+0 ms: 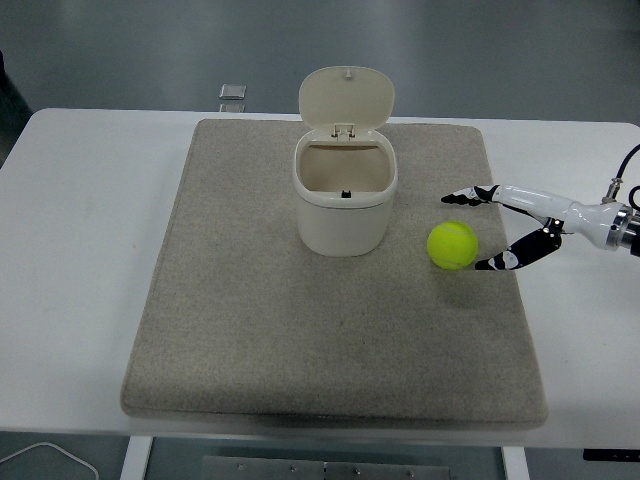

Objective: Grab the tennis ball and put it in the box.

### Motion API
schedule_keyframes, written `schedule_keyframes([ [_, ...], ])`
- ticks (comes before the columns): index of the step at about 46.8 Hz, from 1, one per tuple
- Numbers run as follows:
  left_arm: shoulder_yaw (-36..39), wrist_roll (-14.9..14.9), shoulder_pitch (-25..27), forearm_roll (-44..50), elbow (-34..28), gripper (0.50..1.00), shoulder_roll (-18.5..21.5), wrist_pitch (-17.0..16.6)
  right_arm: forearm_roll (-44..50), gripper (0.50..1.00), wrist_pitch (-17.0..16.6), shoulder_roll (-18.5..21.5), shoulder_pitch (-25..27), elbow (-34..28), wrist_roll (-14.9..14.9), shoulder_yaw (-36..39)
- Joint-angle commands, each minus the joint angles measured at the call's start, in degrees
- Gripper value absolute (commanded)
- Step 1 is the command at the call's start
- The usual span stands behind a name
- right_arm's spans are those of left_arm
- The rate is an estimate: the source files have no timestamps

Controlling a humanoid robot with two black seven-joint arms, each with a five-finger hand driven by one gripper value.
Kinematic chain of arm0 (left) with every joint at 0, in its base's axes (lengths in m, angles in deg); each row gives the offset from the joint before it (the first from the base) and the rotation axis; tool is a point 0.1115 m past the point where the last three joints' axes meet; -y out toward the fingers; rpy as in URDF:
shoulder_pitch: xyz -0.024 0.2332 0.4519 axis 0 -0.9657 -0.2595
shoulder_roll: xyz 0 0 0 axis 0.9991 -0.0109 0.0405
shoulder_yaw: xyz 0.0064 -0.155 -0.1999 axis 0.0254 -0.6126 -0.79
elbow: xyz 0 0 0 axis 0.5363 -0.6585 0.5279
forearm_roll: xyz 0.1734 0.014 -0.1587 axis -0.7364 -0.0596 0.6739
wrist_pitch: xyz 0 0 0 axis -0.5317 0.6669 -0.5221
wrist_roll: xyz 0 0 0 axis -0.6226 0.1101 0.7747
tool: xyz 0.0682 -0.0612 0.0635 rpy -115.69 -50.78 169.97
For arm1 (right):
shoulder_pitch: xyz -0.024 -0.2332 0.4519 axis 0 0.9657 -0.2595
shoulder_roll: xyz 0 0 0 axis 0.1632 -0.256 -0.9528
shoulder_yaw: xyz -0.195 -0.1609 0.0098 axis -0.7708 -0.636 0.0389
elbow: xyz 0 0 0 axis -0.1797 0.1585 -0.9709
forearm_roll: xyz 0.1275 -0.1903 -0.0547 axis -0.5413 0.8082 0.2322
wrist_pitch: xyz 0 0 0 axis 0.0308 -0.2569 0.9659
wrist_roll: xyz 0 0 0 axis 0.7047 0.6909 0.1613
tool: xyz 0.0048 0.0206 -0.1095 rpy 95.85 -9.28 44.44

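The yellow tennis ball lies on the grey mat that covers the white table, just right of the cream box, whose hinged lid stands open. The right hand reaches in from the right with its fingers spread wide around the ball's right side, holding nothing.

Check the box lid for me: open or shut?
Open. The lid stands upright behind the box, whose inside looks empty. The tennis ball lies outside.
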Motion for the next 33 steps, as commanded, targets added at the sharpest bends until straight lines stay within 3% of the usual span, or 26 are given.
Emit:
schedule_keyframes([
  [1, 0.00, 0.03, 0.00, 0.00, 0.00, 0.992, 0.00, 0.00, 0.53, 0.921, 0.25, 0.24, 0.17, -0.10, -0.15, 0.01],
  [21, 0.00, 0.03, 0.00, 0.00, 0.00, 0.992, 0.00, -0.08, 1.06, 0.897, 3.59, 3.05, 1.14, -1.24, -1.82, 0.01],
  [28, 0.00, 0.03, 0.00, 0.00, 0.00, 0.992, 0.00, 0.00, 2.55, 0.803, 3.68, 3.05, 1.22, -1.33, -1.82, 0.01],
  [33, 0.00, 0.03, 0.00, 0.00, 0.00, 0.992, 0.00, 0.00, 3.70, 0.764, 4.03, 3.05, 1.31, -1.51, -1.82, 0.01],
])
